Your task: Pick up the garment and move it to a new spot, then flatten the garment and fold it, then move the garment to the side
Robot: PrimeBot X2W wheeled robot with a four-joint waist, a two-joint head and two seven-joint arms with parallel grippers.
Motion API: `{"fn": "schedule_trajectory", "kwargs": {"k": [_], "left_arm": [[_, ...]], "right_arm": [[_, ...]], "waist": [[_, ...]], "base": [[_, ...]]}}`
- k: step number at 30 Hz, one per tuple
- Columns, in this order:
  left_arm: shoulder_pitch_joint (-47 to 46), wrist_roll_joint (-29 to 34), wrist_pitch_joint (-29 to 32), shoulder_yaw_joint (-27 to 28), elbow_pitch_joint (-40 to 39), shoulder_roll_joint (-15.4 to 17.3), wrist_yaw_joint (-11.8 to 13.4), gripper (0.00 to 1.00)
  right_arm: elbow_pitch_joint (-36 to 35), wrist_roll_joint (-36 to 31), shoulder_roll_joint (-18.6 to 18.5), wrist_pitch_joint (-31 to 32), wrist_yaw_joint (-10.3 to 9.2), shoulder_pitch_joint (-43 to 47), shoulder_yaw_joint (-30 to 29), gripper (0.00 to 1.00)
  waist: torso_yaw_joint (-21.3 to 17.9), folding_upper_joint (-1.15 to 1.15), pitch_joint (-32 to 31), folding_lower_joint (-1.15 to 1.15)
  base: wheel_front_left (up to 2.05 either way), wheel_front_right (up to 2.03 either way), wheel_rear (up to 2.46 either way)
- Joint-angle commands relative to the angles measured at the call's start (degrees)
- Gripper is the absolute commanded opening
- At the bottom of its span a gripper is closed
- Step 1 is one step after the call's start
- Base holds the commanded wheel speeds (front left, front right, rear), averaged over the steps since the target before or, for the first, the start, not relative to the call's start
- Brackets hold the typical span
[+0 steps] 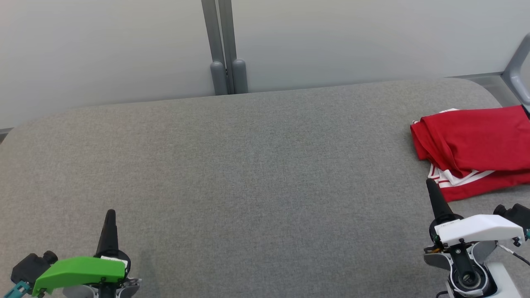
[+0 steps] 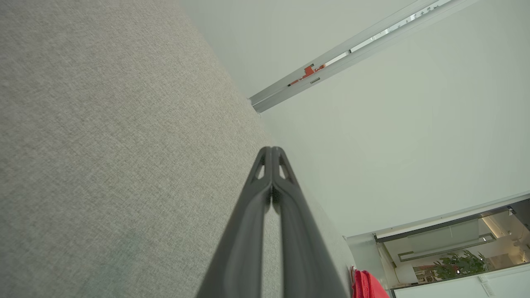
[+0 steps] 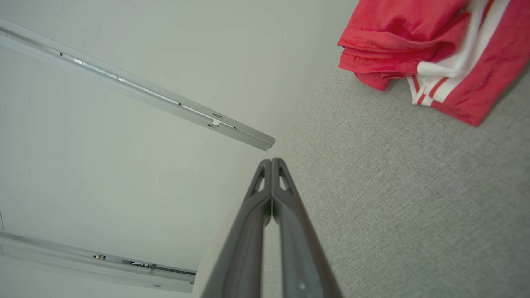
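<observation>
Right gripper point(image 1: 430, 183) is seen with fingers pressed together, nothing held, tip just beside the striped near hem of the garment point(image 1: 472, 140). Left gripper point(image 1: 110, 213) is likewise closed and empty, parked well apart from it at the near left of the grey padded surface point(image 1: 248, 174). The garment is found at the far right of that surface, red with white stripes, stacked in several loose layers; its right end is cut off by the head view, so its distance from the surface's edge cannot be judged. It already looks folded and set aside, though that is only a judgement. Risks from here: if a grasp is attempted with the fingers closed, the cloth would be pushed and bunched rather than pinched. If only the top layer is caught, the stack would be peeled open on lifting. If the pile is dragged, the bottom layer is likely to be held back by the textured cover and the fold skewed. A nudge to the right could send it over an edge that cannot be seen.
</observation>
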Motion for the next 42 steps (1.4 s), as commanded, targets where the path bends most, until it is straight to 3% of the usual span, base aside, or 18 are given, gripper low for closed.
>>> {"fn": "schedule_trajectory", "kwargs": {"k": [1,42], "left_arm": [[-1.51,-1.83,0.46,0.44,-0.72,-0.04,-0.33,0.00],[-3.06,-20.31,5.75,2.18,-1.76,-0.91,-1.06,0.00]], "right_arm": [[-0.93,1.44,-0.07,0.47,0.02,-0.11,-0.53,0.00],[-2.72,19.27,2.73,5.78,0.02,0.95,-4.13,0.00]], "waist": [[0.01,0.00,0.04,0.00],[0.23,0.00,1.15,0.00]], "base": [[0.00,0.00,0.00],[0.00,0.00,0.00]]}}
